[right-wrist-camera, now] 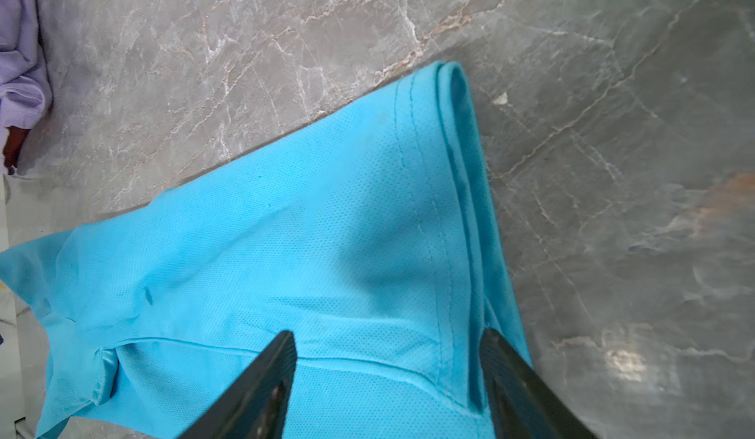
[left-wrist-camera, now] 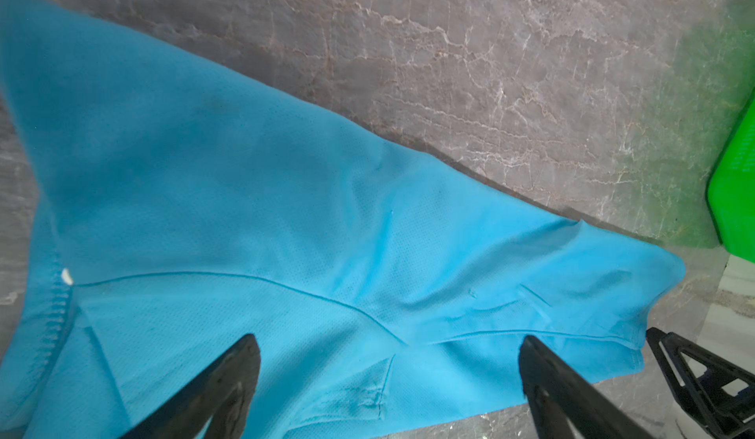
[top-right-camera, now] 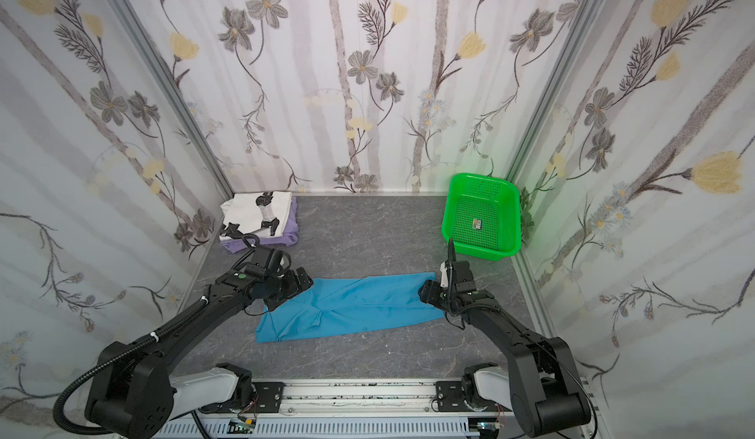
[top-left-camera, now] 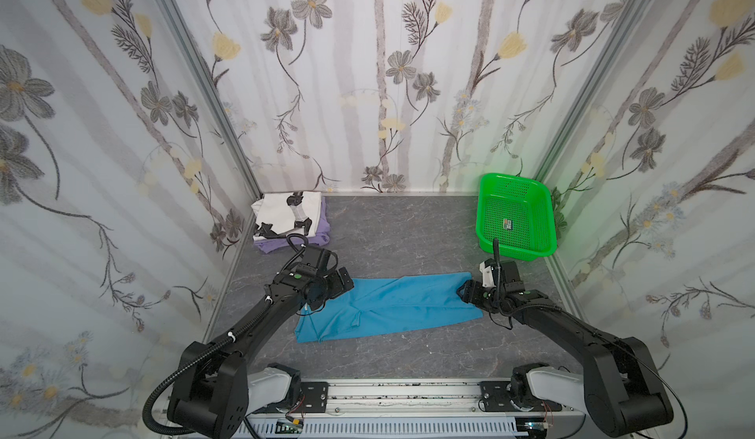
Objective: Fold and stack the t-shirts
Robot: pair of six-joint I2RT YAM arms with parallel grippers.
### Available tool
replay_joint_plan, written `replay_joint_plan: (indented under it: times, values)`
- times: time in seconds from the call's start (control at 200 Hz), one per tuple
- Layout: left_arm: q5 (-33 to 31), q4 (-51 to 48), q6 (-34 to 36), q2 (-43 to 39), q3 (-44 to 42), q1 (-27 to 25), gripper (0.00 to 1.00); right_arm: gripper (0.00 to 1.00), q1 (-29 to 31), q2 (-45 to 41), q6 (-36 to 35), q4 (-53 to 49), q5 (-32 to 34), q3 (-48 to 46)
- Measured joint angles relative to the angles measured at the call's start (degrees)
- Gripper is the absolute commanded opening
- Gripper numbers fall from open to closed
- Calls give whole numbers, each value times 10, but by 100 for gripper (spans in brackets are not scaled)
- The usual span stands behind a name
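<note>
Teal shirt [top-left-camera: 392, 306] lies flat, part-folded. Your R gripper [right-wrist-camera: 387, 332] sits over its hem end, L gripper [left-wrist-camera: 388, 338] over the opp. end, jaws apart on both.

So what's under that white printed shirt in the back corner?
A folded lavender shirt, peeking out along two sides of the white printed shirt. Anything beneath that is covered.

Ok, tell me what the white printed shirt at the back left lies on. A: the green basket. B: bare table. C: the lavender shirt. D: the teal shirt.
C: in both top views the white printed shirt sits folded on the lavender shirt, whose edges show beneath it.
</note>
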Motion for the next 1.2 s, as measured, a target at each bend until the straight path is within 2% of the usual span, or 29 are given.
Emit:
replay_joint_plan:
  times: [0.285,0.405,0.455,0.924,0.964,0.989,1.009,1.064,1.089,1.149,1.199]
  values:
    - [5,24,9,12,1,41,100,41,9,2,9,3,4,-12]
    - [7,25,11,11,-1,47,100,9,16,12,9,1,6,-12]
    - [10,26,11,10,-3,49,100,0,18,10,11,1,7,-12]
    - [5,22,26,11,12,68,100,0,5,-154,40,-94,89,-8]
    - [4,22,26,12,15,71,100,7,3,-167,45,-103,97,-9]
    - [4,21,26,12,17,73,100,16,2,-175,47,-108,101,-9]
    - [4,20,27,12,19,74,100,27,1,-182,50,-112,105,-9]
    - [1,17,29,12,24,79,100,65,1,-199,55,-120,114,-9]
    - [1,15,30,12,27,80,100,76,1,-206,58,-123,116,-9]
    - [0,12,35,12,34,82,100,90,1,-219,59,-135,123,-4]
    - [0,10,41,12,40,84,100,94,1,-223,59,-139,126,6]
